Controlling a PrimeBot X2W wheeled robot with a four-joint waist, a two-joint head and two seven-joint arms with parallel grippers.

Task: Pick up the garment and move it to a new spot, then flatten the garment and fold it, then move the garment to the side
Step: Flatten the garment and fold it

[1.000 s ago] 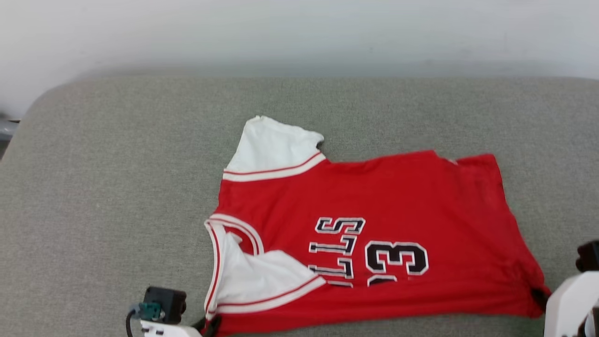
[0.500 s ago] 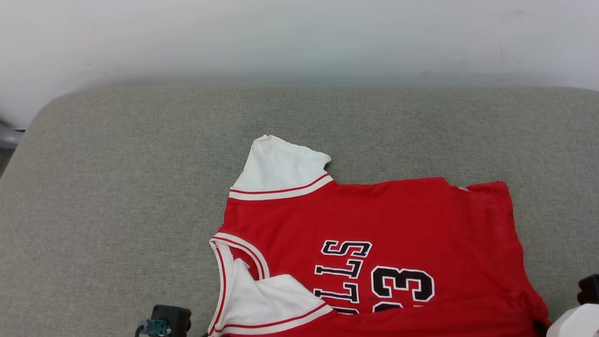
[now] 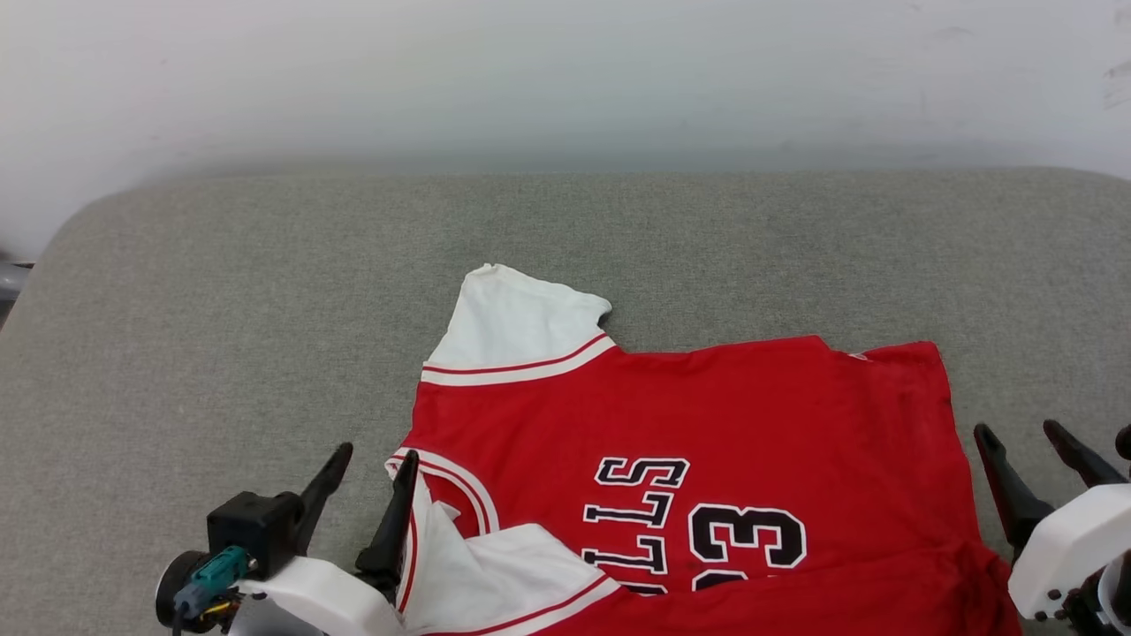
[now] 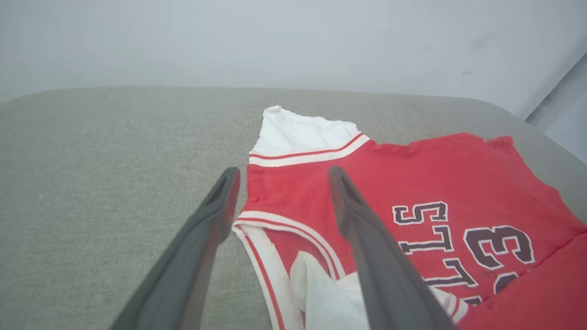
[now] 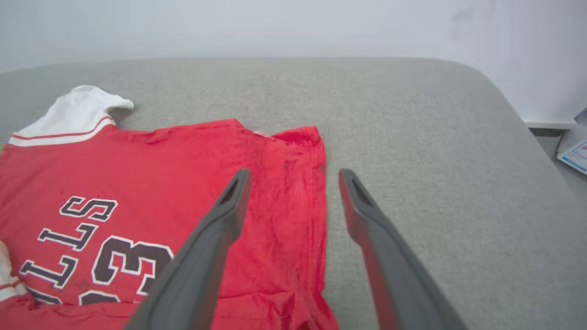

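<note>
Left gripper (image 3: 378,452) is hovering with fingers spread, empty, just beside the collar. Right gripper (image 3: 1016,428) is hanging likewise parted, empty, by the hem. Garment (image 3: 707,406) is lying sideways on grey cushion (image 3: 221,309).

Three views face the wall (image 3: 565,79) across the grey cushion (image 3: 221,291).
The head camera looks down from high and farthest back; the wrist cameras ride low and close at its 7 and 4 o'clock. Left wrist sees the garment (image 3: 707,415) at its collar (image 4: 284,224), right wrist its hem (image 5: 316,192); all share the lettering (image 3: 636,512).
</note>
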